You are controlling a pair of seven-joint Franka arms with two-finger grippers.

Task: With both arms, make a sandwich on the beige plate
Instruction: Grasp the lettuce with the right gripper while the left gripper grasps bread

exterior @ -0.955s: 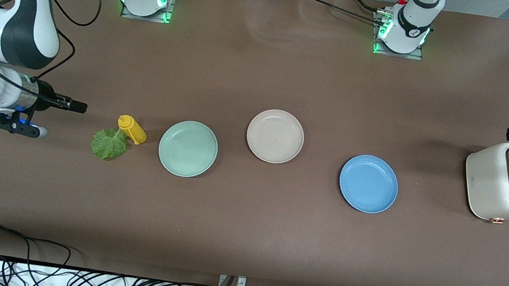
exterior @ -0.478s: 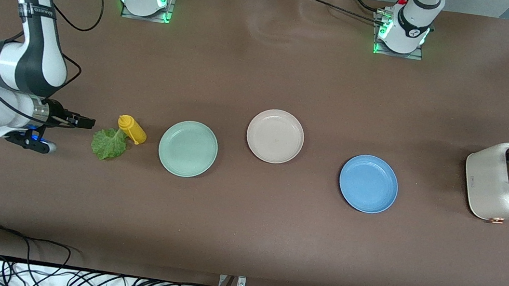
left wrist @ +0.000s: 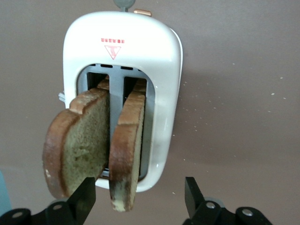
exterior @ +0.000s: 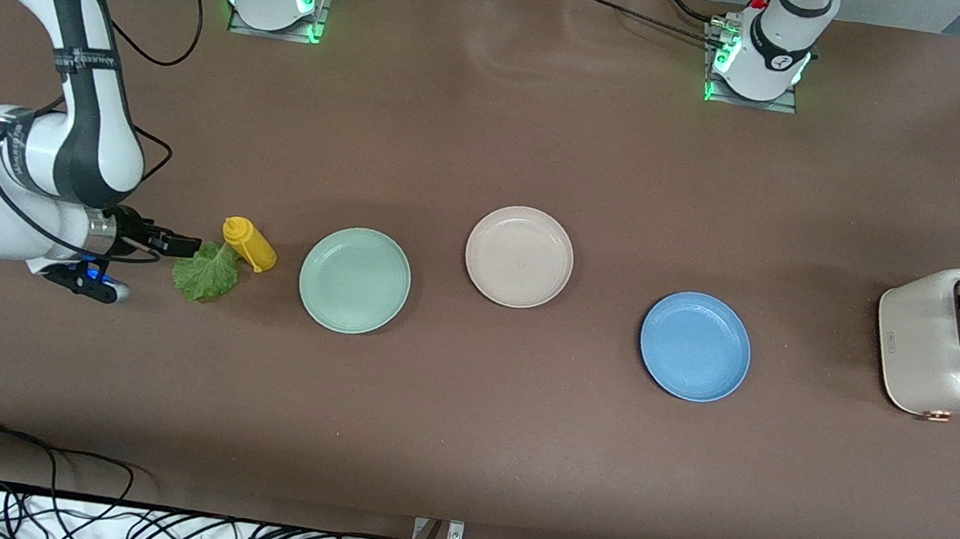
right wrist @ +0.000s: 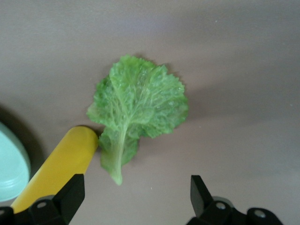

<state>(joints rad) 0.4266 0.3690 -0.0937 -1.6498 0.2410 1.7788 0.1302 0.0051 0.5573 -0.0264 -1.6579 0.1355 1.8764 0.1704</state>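
The beige plate (exterior: 519,256) sits bare mid-table, between a green plate (exterior: 355,280) and a blue plate (exterior: 695,345). Two bread slices (left wrist: 96,145) stand upright in the toaster (exterior: 946,352) at the left arm's end; the left gripper (left wrist: 139,199) hangs over them, jaws spread astride one slice, not yet pinching. The lettuce leaf (right wrist: 138,105) lies flat beside a yellow bottle (exterior: 249,243), stalk toward it, under the released right gripper (right wrist: 136,197).

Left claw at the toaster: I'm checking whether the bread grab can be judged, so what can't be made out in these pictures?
- Left claw: front view's edge cuts it off; the wrist view shows only its fingertips, astride one bread slice.
- Contact with that slice: cannot tell.
- Toaster slots: bread hides their depth.
- Right claw: at the lettuce; height above it unclear.
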